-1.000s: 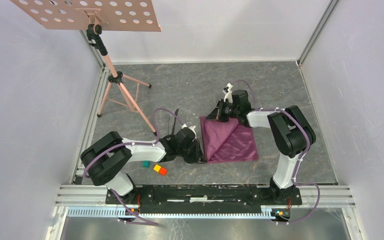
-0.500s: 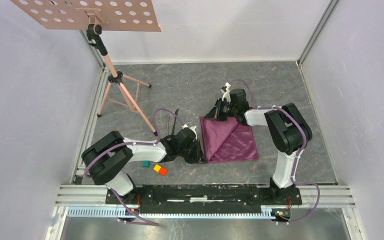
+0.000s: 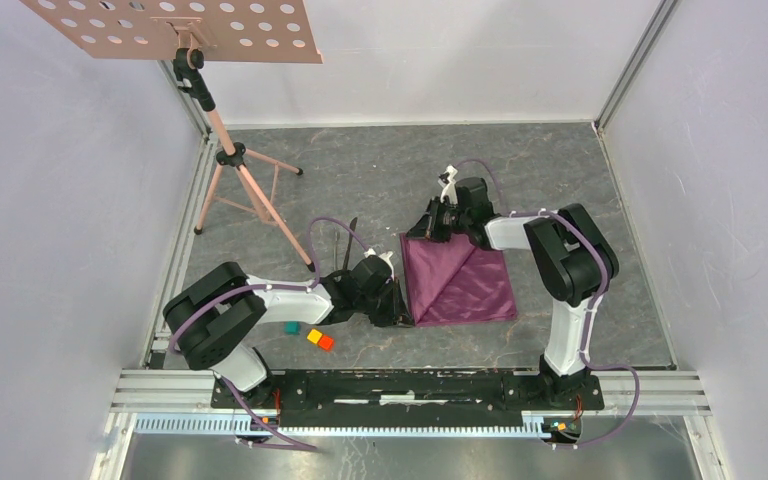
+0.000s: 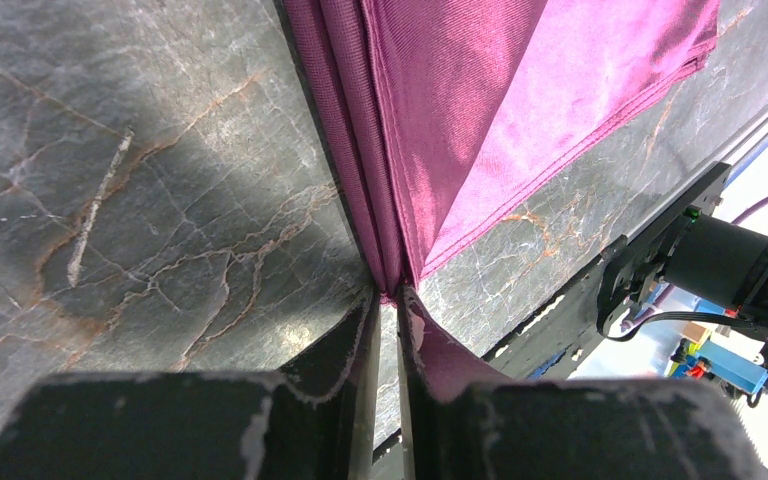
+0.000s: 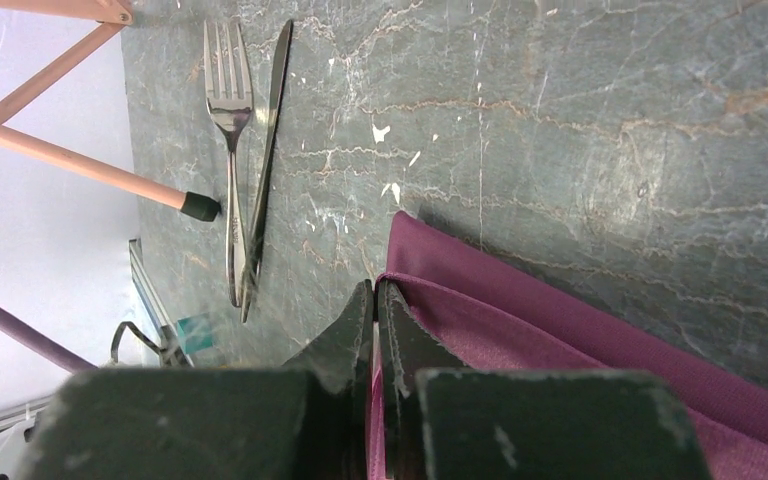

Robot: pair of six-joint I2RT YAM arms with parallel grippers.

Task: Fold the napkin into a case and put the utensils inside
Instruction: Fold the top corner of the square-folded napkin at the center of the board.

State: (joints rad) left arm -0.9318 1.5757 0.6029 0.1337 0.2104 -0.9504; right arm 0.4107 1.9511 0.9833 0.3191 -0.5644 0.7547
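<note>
- Three small blocks, teal [image 3: 291, 327], yellow [image 3: 314, 336] and orange [image 3: 326, 342], are sitting close together in the lower left of the top view. They are lying on the grey marbled bench [image 3: 380, 170], just below the left forearm.
- The left gripper [image 3: 397, 305] is lying low near the centre of the top view, at the lower left corner of the napkin [image 3: 460, 285].
- In the left wrist view this gripper [image 4: 388, 300] is pressing its fingertips [image 4: 355, 330] almost together. The stacked folds of the napkin [image 4: 480, 90] are running straight into the thin gap, so it is pinching the cloth.
- The napkin is lying flat just right of centre in the top view, folded over itself, with a diagonal fold line crossing it.
- The right gripper [image 3: 430, 228] is reaching down at the napkin's upper left corner.
- In the right wrist view this gripper [image 5: 375, 290] is squeezing its fingers together with a sliver of purple showing between them, so it is pinching that corner of the napkin [image 5: 560, 350].
- The utensils are resting on bare bench in the upper left of the right wrist view, apart from the cloth. The fork [image 5: 230, 130] and knife [image 5: 268, 150] are lying side by side, their handle ends converging.
- A pink music stand [image 3: 245, 180] is standing toward the upper left of the top view, one rubber-tipped leg [image 5: 70, 155] ending just beside the fork.
</note>
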